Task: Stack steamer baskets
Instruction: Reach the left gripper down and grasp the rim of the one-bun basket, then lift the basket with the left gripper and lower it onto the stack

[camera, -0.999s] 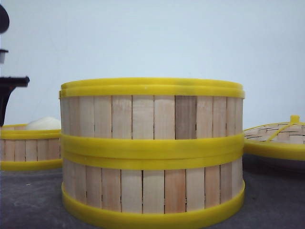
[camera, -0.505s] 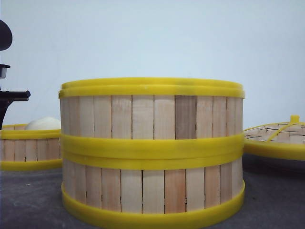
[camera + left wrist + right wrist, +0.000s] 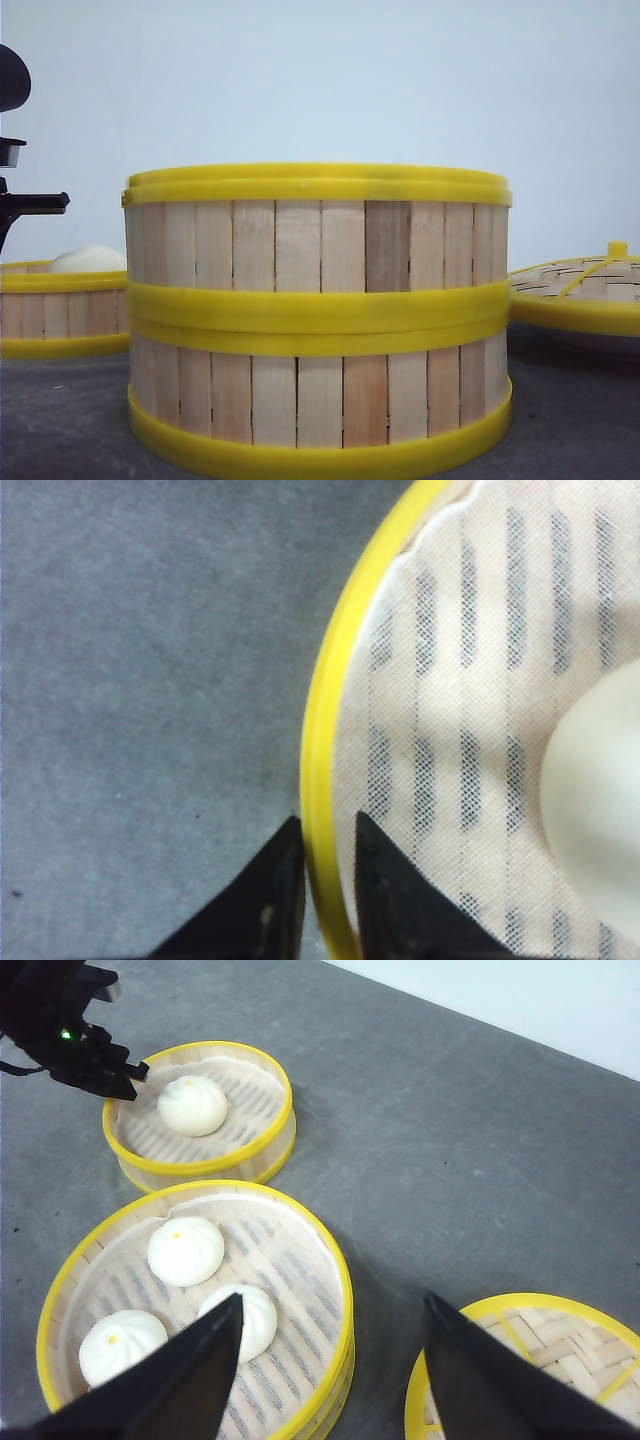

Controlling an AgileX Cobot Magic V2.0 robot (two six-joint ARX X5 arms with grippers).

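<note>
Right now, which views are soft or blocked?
Front view: the two-high stack fills the frame, sharp but hiding the table behind. Left wrist: very close, bun washed out. Right wrist: clear, the right gripper dark and blurred.

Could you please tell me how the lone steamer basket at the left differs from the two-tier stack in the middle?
The single slatted-wood, yellow-rimmed basket is one tier high; the stack of two such baskets is two. The single basket holds one white bun; the stack's top tier holds three. The left gripper straddles the single basket's rim; nothing touches the stack. Both share cloth liners.
</note>
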